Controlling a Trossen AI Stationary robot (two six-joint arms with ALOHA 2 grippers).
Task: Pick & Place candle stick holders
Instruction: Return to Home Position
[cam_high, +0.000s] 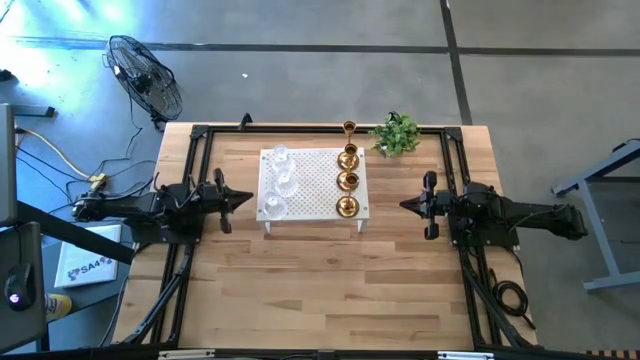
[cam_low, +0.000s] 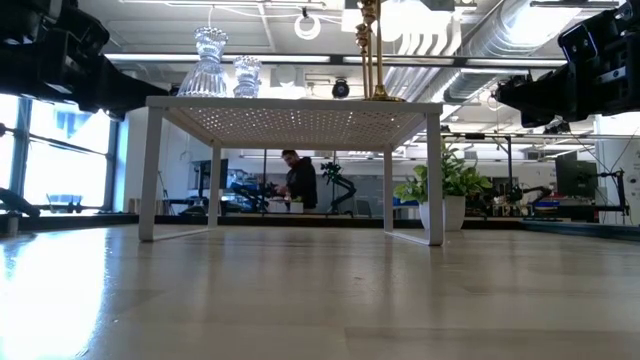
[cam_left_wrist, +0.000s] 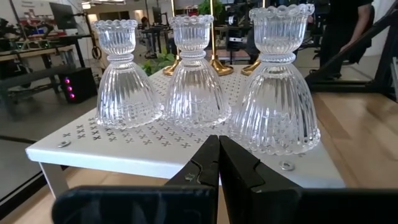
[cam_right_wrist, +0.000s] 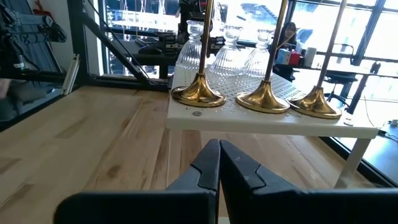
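Standing in two rows on the white platform (cam_high: 315, 180), the glass candle stick holders (cam_left_wrist: 196, 87) and gold candle stick holders (cam_right_wrist: 264, 99) are sitting sorted by kind. The left gripper (cam_high: 247, 198) and right gripper (cam_high: 404, 206) are hovering clear on either side, fingers closed and empty, apparently parking.

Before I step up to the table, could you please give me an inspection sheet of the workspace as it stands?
Surface: wooden table carrying a white perforated platform.
Job's things: three glass candle holders upright along the platform's left side, three gold candle holders along its right.
Clutter: green plant at the table's far edge.
Hands: left hand shut, empty, left of the platform; right hand shut, empty, right of it.
Cables: yellow cable on the floor at left; black cable looped by the right arm.
Surroundings: floor fan at far left; a person in the room behind.
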